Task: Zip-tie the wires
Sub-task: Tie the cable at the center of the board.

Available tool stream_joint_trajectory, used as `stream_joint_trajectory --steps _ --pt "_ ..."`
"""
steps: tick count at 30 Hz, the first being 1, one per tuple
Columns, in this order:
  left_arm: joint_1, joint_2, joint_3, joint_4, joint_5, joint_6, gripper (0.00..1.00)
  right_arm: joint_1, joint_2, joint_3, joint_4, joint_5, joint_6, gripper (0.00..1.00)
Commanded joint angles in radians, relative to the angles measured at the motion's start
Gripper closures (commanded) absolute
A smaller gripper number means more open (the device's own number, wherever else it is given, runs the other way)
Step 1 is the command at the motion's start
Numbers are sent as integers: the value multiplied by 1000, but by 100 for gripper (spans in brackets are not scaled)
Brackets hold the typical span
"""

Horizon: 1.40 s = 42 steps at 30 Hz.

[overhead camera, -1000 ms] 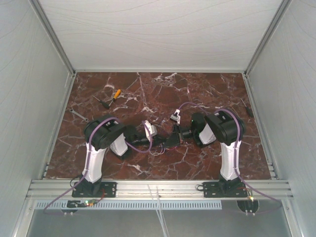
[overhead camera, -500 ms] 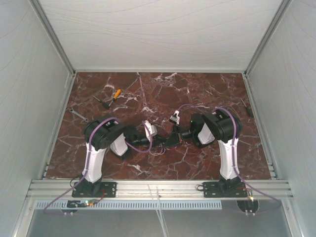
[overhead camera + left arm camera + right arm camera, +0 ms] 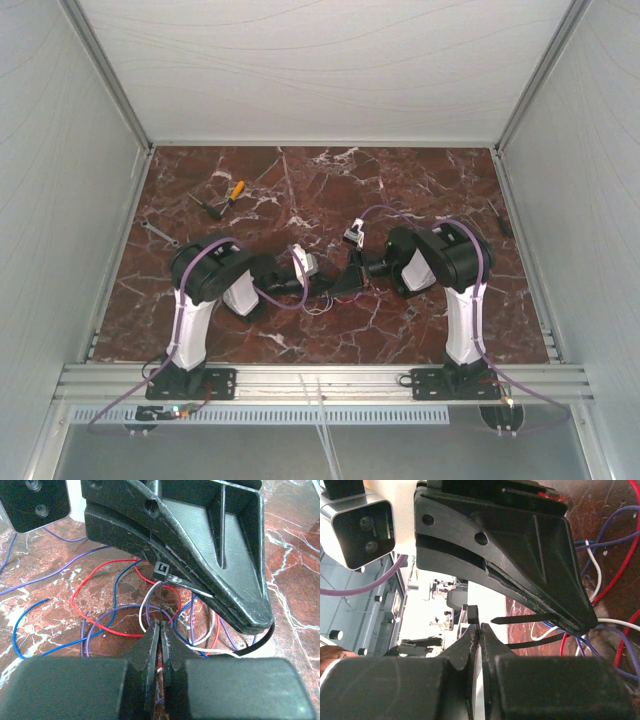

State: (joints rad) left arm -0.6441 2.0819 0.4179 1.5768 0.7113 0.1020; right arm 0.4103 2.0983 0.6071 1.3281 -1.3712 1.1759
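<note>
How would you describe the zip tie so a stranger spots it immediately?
On the red marble table, find the tangle of thin wires toward the middle of its near edge. The zip tie is right there: the only flat black strap, with a square head, among red, blue, purple and white strands.

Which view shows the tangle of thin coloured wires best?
Left wrist: the thin coloured wires lie spread in loops mid-frame. Right wrist catches only some at its right edge; top external shows faint specks.
</note>
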Motion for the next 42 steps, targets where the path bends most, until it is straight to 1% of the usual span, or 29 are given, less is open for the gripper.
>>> stream_joint_trajectory --steps 1,13,24,42 --pt "-6 -23 -1 255 12 24 100 -2 -22 6 -22 -13 -48 100" --pt "-6 -23 -1 255 12 24 100 -10 -2 -26 -5 -12 -55 100" --pt "-6 -22 0 255 15 25 100 -10 6 -2 14 -19 -34 100" --pt "-8 -23 0 255 16 27 100 -15 74 13 34 -19 -26 100"
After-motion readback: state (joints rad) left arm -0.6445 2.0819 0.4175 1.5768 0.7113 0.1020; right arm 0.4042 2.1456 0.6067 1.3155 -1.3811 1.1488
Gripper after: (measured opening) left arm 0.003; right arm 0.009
